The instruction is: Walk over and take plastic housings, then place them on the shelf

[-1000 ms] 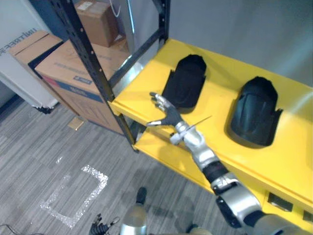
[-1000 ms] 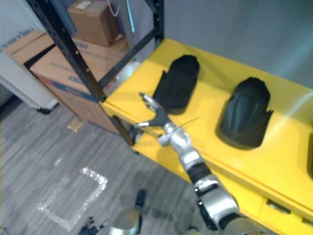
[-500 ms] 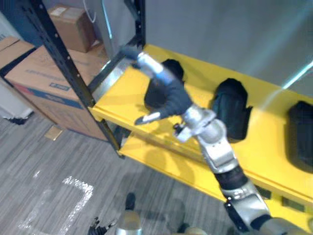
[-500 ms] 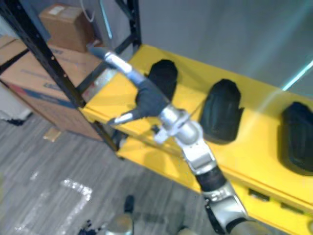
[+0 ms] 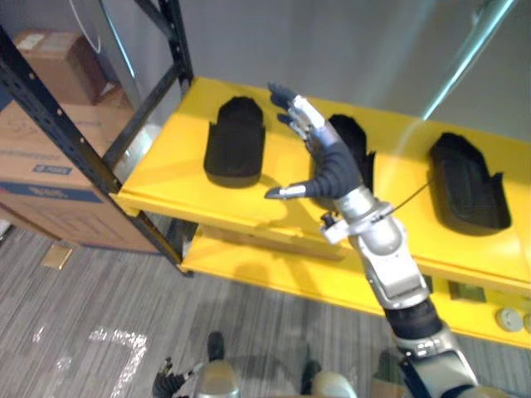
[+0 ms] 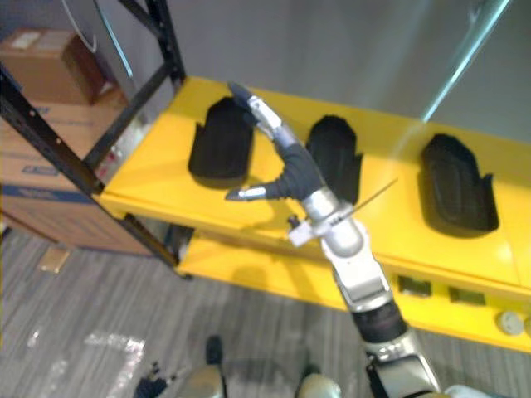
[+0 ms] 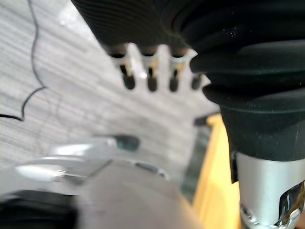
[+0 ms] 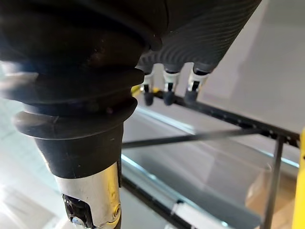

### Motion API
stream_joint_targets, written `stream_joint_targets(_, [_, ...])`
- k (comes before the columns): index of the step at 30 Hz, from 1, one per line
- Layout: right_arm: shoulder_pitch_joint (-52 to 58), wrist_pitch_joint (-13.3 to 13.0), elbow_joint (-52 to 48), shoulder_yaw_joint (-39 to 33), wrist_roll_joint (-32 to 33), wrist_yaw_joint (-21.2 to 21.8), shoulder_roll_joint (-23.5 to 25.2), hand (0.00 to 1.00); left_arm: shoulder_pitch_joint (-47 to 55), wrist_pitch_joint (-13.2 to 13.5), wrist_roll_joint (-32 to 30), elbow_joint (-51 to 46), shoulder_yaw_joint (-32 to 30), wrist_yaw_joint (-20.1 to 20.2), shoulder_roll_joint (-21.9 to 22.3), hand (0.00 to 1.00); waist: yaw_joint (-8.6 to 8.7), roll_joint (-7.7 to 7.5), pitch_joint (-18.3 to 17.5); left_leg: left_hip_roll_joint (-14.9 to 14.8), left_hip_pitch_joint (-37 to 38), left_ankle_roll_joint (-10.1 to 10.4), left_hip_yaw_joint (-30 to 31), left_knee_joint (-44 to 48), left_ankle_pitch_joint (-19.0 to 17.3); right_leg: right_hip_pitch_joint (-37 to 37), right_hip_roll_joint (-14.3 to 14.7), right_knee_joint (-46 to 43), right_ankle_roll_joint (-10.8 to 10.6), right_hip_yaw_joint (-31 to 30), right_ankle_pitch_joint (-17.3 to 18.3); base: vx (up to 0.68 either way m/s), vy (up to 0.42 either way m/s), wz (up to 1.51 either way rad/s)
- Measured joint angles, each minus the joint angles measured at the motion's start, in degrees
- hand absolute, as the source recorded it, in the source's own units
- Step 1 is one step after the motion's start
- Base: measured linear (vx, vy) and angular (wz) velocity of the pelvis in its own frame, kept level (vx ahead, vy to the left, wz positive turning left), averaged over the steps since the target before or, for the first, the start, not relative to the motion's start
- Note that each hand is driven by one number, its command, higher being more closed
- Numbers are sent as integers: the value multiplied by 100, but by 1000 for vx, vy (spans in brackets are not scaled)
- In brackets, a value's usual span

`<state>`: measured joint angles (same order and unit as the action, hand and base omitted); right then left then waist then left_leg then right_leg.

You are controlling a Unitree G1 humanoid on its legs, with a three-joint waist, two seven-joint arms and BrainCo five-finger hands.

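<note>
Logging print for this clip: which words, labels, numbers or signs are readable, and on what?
White label on upper cardboard box: too blurred to read.
Blue strip on lower cardboard box: too blurred to read.
Tags on yellow shelf front: too small to read.

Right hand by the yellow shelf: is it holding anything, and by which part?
Nothing is held. The right hand hangs open by the shelf, its fingers spread and empty.

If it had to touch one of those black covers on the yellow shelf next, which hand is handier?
Probably the right hand: it hovers open over the yellow shelf, beside the middle black cover. The left hand hangs low, fingers towards the grey floor.
</note>
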<state>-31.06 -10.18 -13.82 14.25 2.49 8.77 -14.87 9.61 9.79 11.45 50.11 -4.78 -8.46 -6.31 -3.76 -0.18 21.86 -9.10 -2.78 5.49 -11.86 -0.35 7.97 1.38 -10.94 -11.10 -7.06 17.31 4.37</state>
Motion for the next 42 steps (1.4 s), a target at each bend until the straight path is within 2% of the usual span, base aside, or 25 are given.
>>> stream_joint_targets(3, [-137, 50, -97, 36, -112, -4, -25, 0, -14, -30, 4, -66, 99, -23, -3, 0, -20, 59, 148, 12, -186, -24, 43, 125, -20, -139, -31, -82, -10, 7, -5, -68, 20, 8])
stream_joint_targets(6, [-195, 287, -96, 232, -289, -77, -51, 0, -16, -68, 23, -92, 136, -27, -6, 0, -9, 72, 259, 39, -351, -67, 98, 293, -81, -248, -90, -180, -42, 30, 13, -27, 19, 7])
stream_joint_targets(12, [-326, 687, 650, 396, -1030, -913, -27, 0, -53, -106, 213, -168, 392, -28, -96, 0, -47, 125, 385, 178, -562, -81, 234, 321, -84, -439, -248, -415, -72, 125, 148, -5, 17, 14])
stream_joint_targets(15, [-424, 787, 1111, 387, -1362, -1357, 23, 0, -64, -105, 224, -176, 555, -32, -149, 0, -56, 158, 428, 203, -646, -94, 254, 460, -121, -477, -295, -519, -95, 134, 150, 41, 1, 4])
stream_joint_targets(22, [-786, 901, 1947, 238, -1938, -2254, 97, 0, -193, -122, 224, -192, 857, -27, -172, 0, -106, 387, 556, 272, -772, -120, 294, 662, -243, -636, -431, -856, -117, 117, 358, 12, 1, 4])
stream_joint_targets(27, [-1000, 929, 2231, 133, -2154, -2651, 90, 0, -197, -168, 246, -256, 957, -29, -193, 0, -122, 433, 581, 298, -824, -128, 323, 691, -254, -759, -500, -1100, -105, 126, 504, 0, -12, 5])
stream_joint_targets(33, [-1079, 1059, 2436, 101, -2129, -2568, 78, 0, -197, -254, 381, -348, 1015, -21, -218, 0, -159, 443, 586, 363, -825, -135, 336, 688, -260, -793, -586, -1175, -121, 136, 586, 2, -4, 2])
stream_joint_targets(42, [-1252, 1073, 2605, 362, -1862, -1720, 71, 0, -196, -292, 378, -383, 1016, -11, -224, 0, -179, 443, 586, 383, -826, -139, 355, 697, -263, -749, -600, -1140, -134, 156, 577, 0, 0, 0])
